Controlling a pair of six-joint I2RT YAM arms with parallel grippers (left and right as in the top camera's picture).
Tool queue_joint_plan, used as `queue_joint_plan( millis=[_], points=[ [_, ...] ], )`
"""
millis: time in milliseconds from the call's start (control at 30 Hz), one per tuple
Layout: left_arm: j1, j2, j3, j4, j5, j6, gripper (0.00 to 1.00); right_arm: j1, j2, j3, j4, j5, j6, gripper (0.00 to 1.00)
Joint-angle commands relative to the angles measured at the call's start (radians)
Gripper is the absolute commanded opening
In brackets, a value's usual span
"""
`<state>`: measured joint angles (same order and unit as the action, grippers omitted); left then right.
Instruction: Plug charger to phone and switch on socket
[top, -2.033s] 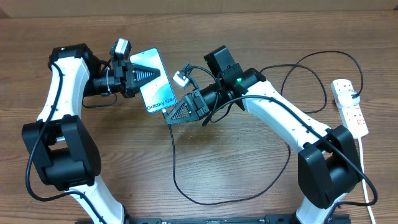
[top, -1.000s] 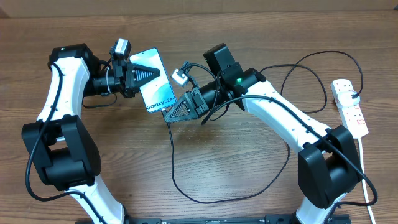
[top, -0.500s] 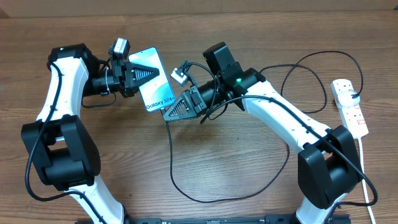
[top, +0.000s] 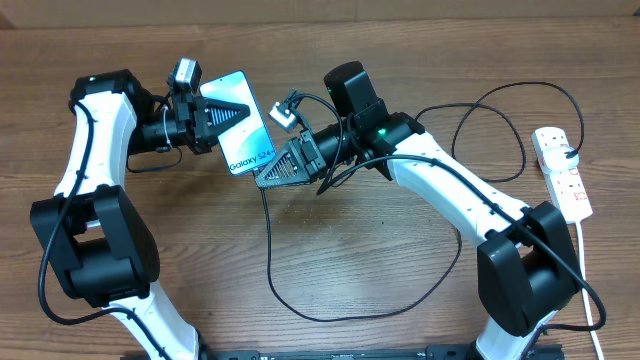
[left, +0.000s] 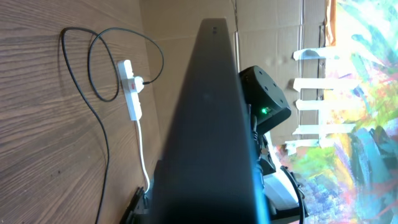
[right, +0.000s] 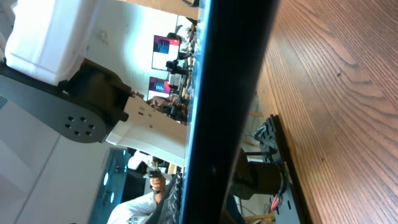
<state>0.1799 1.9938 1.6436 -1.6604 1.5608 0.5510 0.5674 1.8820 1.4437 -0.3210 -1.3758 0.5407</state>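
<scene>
A robotics lab: robot arms (top: 440, 190) at a wood table (top: 600, 60), screens (right: 163, 46) behind, cardboard (left: 280, 25) along the wall.

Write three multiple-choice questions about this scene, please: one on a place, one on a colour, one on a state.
1. The socket lies: A. in the middle; B. at the robot's far left; C. at the robot's far right.
2. The charger cable is: A. black; B. white; C. red.
3. The phone is: A. lying untouched; B. held in the left fingers; C. standing on the socket.

Answers: 1 C, the overhead view shows it at the right edge. 2 A, its loops show black overhead. 3 B, the left fingers overlap its blue screen.
</scene>
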Motion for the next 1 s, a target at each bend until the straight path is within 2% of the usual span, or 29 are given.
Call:
queue_joint_plan(
  millis=[0, 167, 467, 500, 533, 567, 600, 667, 733, 967],
  points=[
    [-0.043, -0.01, 0.003, -0.018, -0.071, 0.011, 0.04, -0.011, -0.031, 0.018, 0.064, 0.158, 0.086, 0.04],
    [-0.05, -0.01, 0.003, -0.019, -0.097, 0.01, 0.04, -0.011, -0.031, 0.018, 0.071, 0.208, 0.095, 0.04],
    [-0.051, -0.01, 0.003, -0.031, -0.098, 0.011, 0.04, -0.027, -0.031, 0.018, 0.167, 0.301, 0.221, 0.04],
    [-0.051, -0.01, 0.003, -0.031, -0.098, 0.011, 0.04, -0.029, -0.031, 0.018, 0.177, 0.3, 0.223, 0.17],
    [-0.051, -0.01, 0.003, -0.03, -0.098, 0.011, 0.04, -0.031, -0.031, 0.018, 0.178, 0.297, 0.222, 0.36],
    [-0.051, -0.01, 0.003, -0.03, -0.098, 0.011, 0.04, -0.031, -0.031, 0.018, 0.177, 0.282, 0.214, 0.59],
    [-0.051, -0.01, 0.003, -0.029, -0.098, 0.011, 0.04, -0.031, -0.031, 0.018, 0.176, 0.249, 0.189, 0.75],
    [-0.051, -0.01, 0.003, -0.019, -0.098, 0.011, 0.04, -0.032, -0.031, 0.018, 0.162, 0.201, 0.138, 0.91],
    [-0.05, -0.01, 0.003, 0.002, -0.098, 0.01, 0.04, -0.036, -0.031, 0.018, 0.124, 0.146, 0.074, 0.99],
    [-0.049, -0.01, 0.003, 0.084, -0.098, 0.009, 0.04, -0.089, -0.031, 0.018, -0.112, 0.105, -0.128, 1.0]
  ],
)
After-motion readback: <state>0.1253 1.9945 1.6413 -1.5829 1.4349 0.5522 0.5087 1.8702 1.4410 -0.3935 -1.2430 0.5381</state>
